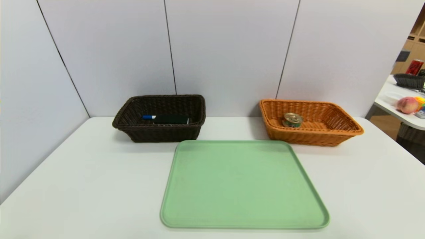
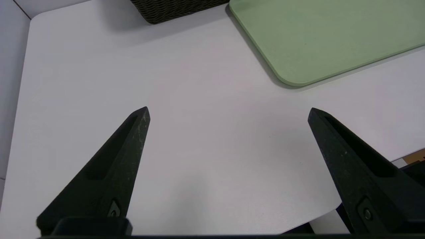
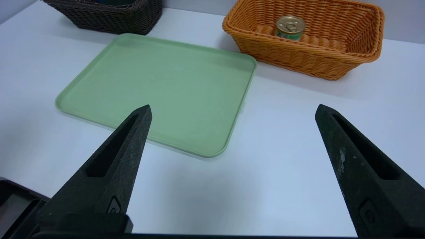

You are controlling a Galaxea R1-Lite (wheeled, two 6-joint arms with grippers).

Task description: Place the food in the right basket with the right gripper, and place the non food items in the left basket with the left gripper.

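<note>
Left claw (image 2: 229, 109): I see it only from its own wrist camera. Its two black fingers are spread wide, they hold nothing and touch nothing. It hangs over the bare white table (image 2: 199, 132), near the table's front edge.

Dark basket (image 1: 159, 118): it stands at the back left of the table, well apart from my left claw. In the left wrist view only one corner of it shows.

Marker (image 1: 149, 117): it lies inside the dark basket, its blue end is toward the left wall.

Eraser (image 1: 170, 119): it lies in the same basket, just beside the marker on the right, black side up. I cannot tell if they touch.

Green tray (image 1: 242, 186): it lies flat in the middle of the table, in front of both baskets and between my two claws. I see nothing on it.

Orange basket (image 1: 310, 122): it stands at the back right, just behind the tray's far right corner.

Can (image 1: 292, 119): it stands upright inside the orange basket, in the left part, gold lid up. It is well apart from my right claw.

Right claw (image 3: 234, 109): its fingers are also spread wide, nothing is between them. It hangs over the white table beside the tray's near right corner and points toward the orange basket.
</note>
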